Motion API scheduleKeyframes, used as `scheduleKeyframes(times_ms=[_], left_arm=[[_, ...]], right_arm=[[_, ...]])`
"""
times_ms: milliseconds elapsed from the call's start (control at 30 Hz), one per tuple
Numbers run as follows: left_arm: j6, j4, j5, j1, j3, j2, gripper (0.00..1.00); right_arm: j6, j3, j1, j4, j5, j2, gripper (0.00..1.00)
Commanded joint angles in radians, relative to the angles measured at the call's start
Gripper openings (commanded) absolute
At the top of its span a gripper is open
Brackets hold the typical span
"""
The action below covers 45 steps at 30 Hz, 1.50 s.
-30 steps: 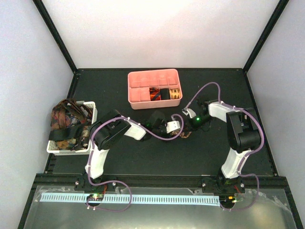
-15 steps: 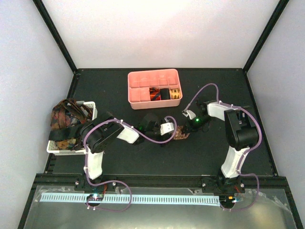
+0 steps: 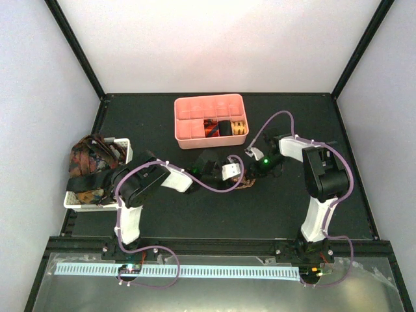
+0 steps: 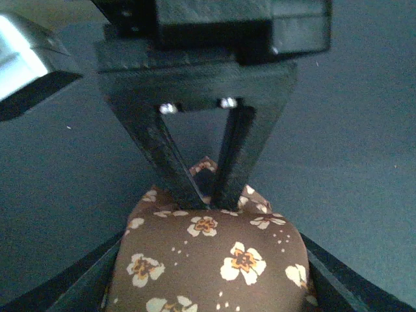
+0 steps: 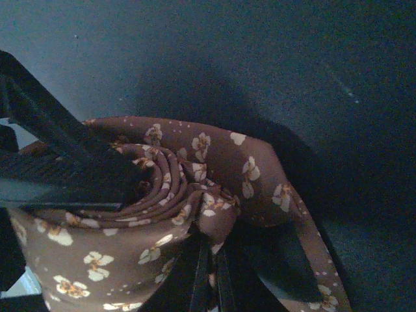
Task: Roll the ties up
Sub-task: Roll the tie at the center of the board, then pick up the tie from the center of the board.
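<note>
Black tabletop [image 3: 195, 214], centre, near the pink compartmented tray [image 3: 188, 140]: brown floral tie [image 3: 247, 185], partly rolled, is being gripped from both sides. Roll is being clamped by the left gripper [image 4: 209, 260]; a fold is being pinched by the right gripper [image 5: 209, 270], fingers nearly touching.

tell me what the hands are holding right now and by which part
Both hold the brown floral tie: the left hand clamps the rolled bundle by its sides, the right hand pinches a fold at the roll's edge.

No text, label or number is legible.
</note>
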Motion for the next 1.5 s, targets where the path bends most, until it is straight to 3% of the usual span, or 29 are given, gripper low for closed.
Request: scheduleKeyframes(times_ms=[0,100,333,600,733,900,1100,1233,1467], left_arm=[[0.026,-0.071,0.006,-0.004,0.011,0.028,0.60],[0.031,-0.077,0.005,-0.011,0.002,0.032,0.65],[0.028,-0.078,0.000,-0.013,0.035,0.045,0.66],[0.036,-0.187,-0.029,-0.015,0.080,0.071,0.41],[0.044,-0.248,-0.046,-0.016,0.059,0.061,0.32],[0.053,-0.312,-0.082,-0.017,0.061,0.063,0.26],[0.056,-0.346,-0.094,-0.020,0.070,0.084,0.24],[0.058,-0.350,-0.094,-0.022,0.071,0.085,0.23],[0.060,-0.351,-0.100,-0.022,0.073,0.081,0.23]], right_arm=[[-0.019,0.021,0.007,0.010,0.035,0.007,0.02],[-0.019,0.022,0.008,0.012,0.027,0.007,0.02],[-0.017,0.003,0.008,0.015,0.009,0.018,0.02],[-0.037,-0.024,0.007,0.000,0.007,-0.007,0.02],[-0.044,0.012,-0.018,-0.042,-0.008,-0.027,0.14],[-0.063,0.037,-0.079,-0.108,-0.076,-0.054,0.38],[-0.093,0.026,-0.180,-0.164,-0.103,-0.078,0.61],[-0.040,-0.021,-0.200,-0.095,-0.129,-0.063,0.82],[0.058,-0.083,-0.170,0.069,-0.201,0.000,0.86]])
